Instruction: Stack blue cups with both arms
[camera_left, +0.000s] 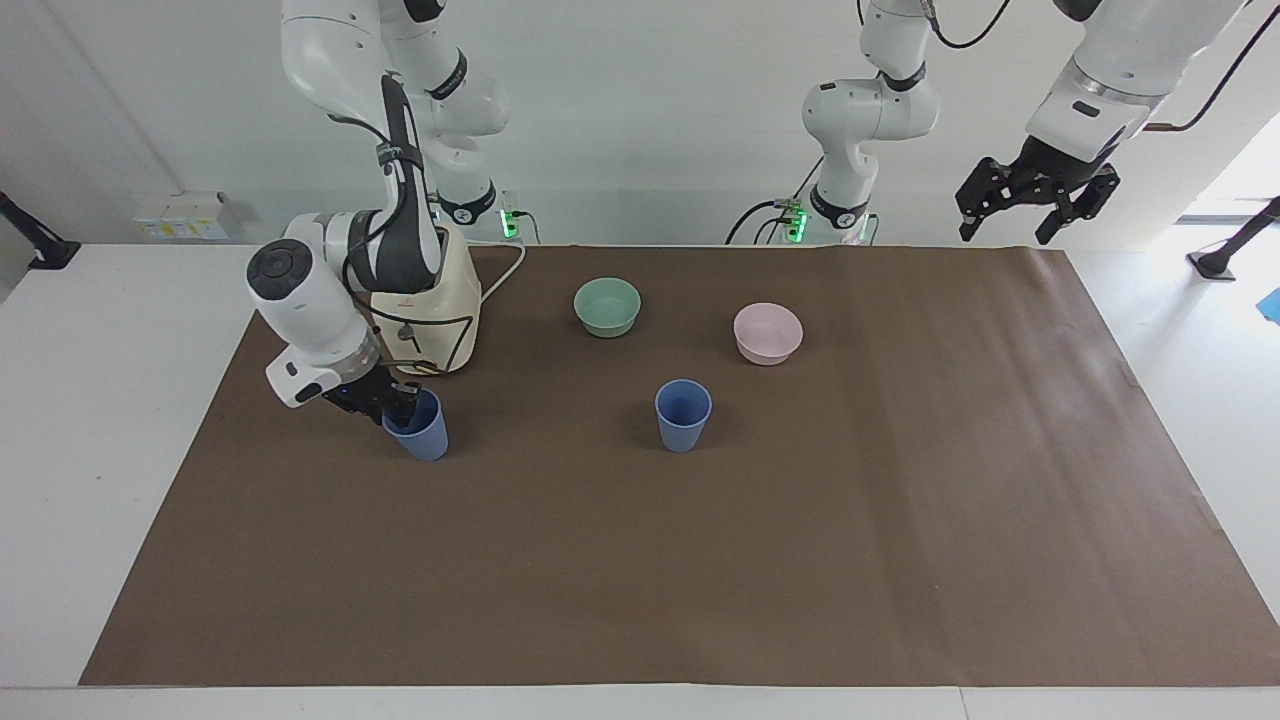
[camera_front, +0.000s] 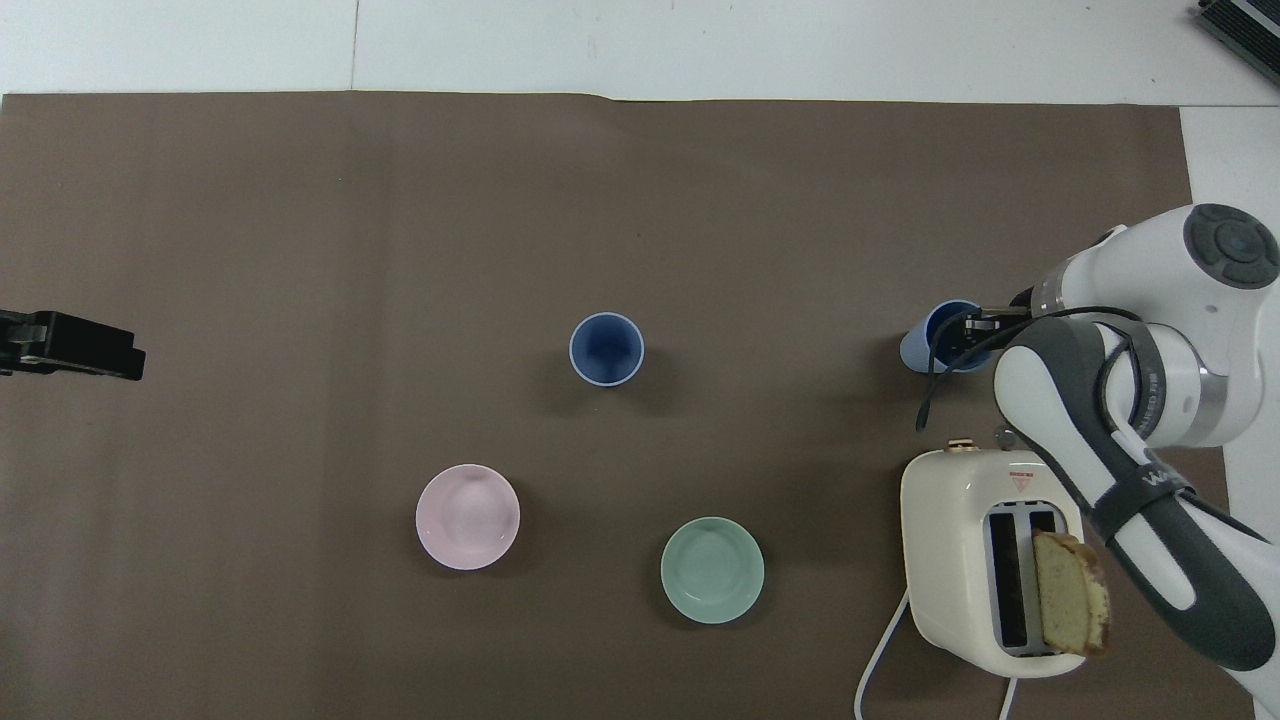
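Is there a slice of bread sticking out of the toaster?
Yes, in the overhead view a slice of bread stands up out of one slot of the cream toaster.

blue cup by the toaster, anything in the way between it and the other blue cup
Nothing visible stands between them. The cup by the toaster, with the right tool at its rim, and the other blue cup have only bare brown mat between them. The green bowl and pink bowl sit nearer the robots.
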